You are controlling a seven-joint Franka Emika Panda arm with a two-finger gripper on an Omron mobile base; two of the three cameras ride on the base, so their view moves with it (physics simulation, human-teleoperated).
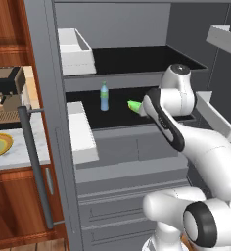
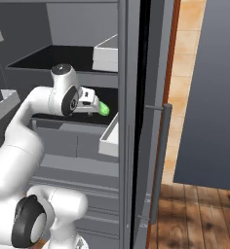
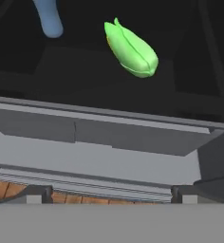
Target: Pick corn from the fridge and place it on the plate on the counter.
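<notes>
One step underway: reaching for the corn (image 3: 131, 49) on the fridge (image 1: 122, 135) shelf. Gripper (image 3: 109, 199) jaws wide, empty. You'll need to advance farther in, then close.

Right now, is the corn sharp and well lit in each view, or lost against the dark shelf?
Hand view: corn bright and crisp against the black shelf, no glare. Left base view: small, partly hidden by the arm. Right base view: only its green tip shows, softly rendered.
</notes>
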